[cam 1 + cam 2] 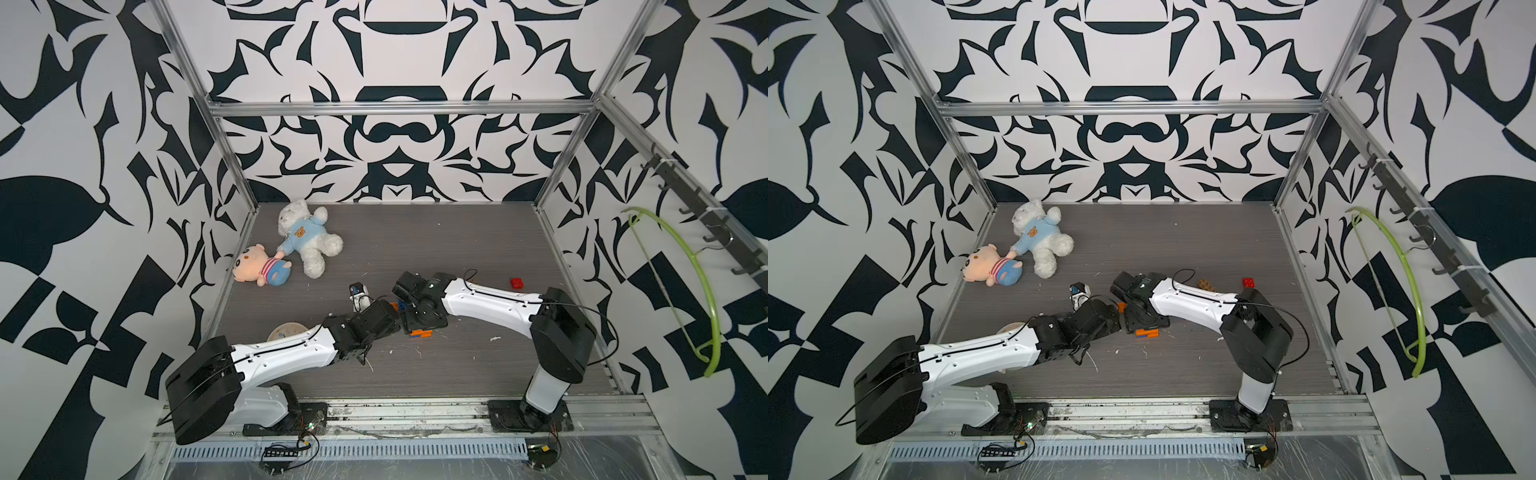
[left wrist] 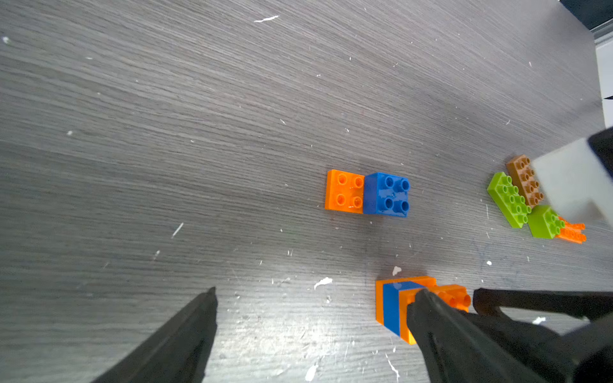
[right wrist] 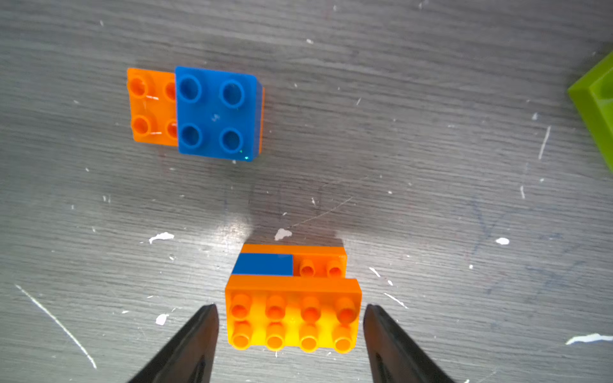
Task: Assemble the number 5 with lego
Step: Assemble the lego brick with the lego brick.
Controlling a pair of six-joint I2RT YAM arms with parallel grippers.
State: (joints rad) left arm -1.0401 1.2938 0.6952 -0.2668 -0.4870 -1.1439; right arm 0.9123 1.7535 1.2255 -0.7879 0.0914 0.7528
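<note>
The right gripper (image 3: pixel 290 307) stands spread over an orange-and-blue lego stack (image 3: pixel 292 285) at the middle of the table (image 3: pixel 464 165), one finger either side of the top orange brick, a narrow gap at each. The left gripper (image 2: pixel 315 291), spread wider, has one fingertip at the same stack; contact cannot be told. A blue square on an orange plate (image 3: pixel 215 112) lies just beyond, to the left; a red brick (image 1: pixel 516 283) sits far right.

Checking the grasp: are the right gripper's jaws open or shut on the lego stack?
Open: jaws of the right gripper flank the lego stack with a gap on each side.
</note>
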